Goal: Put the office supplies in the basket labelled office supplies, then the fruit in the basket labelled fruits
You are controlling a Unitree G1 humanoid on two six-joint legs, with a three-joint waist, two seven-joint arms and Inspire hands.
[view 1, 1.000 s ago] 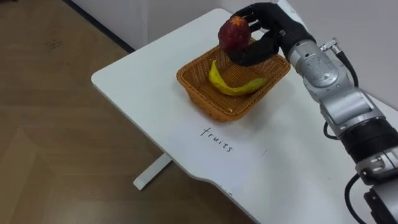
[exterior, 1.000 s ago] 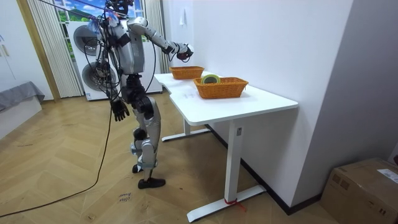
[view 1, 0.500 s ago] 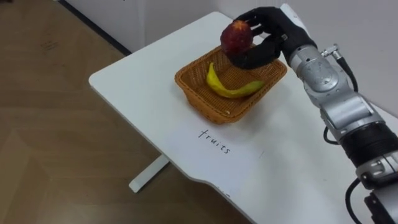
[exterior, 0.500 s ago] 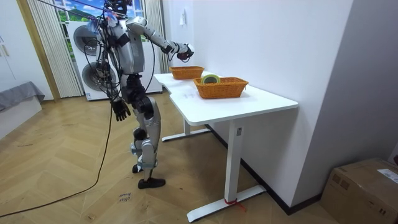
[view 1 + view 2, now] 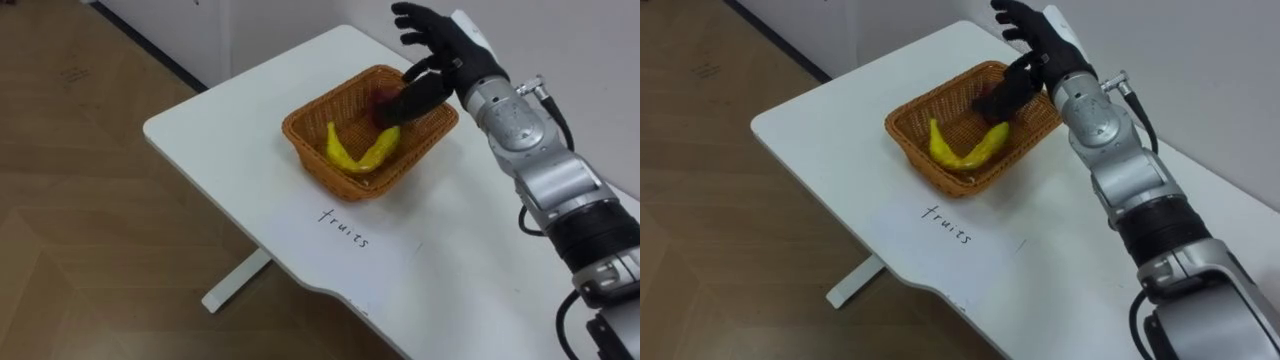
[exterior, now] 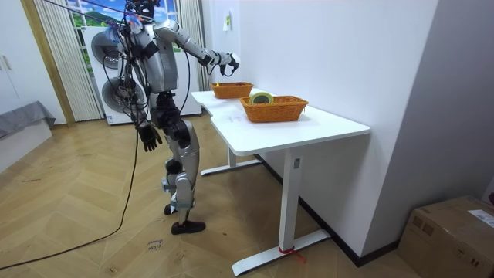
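The right arm stretches from lower right to the frame's upper middle. The right hand (image 5: 447,52) is spread, fingers straight, thumb seemingly angled down. In the room view's left half, the left hand (image 6: 148,137) hangs beside the hip.

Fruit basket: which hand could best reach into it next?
Probably the right hand: it hovers open over the basket and banana. The left hand hangs by the robot's side, off the table.

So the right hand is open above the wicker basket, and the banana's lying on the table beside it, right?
Not quite: the banana lies inside the basket, as the left eye view shows. The right hand is open above it.
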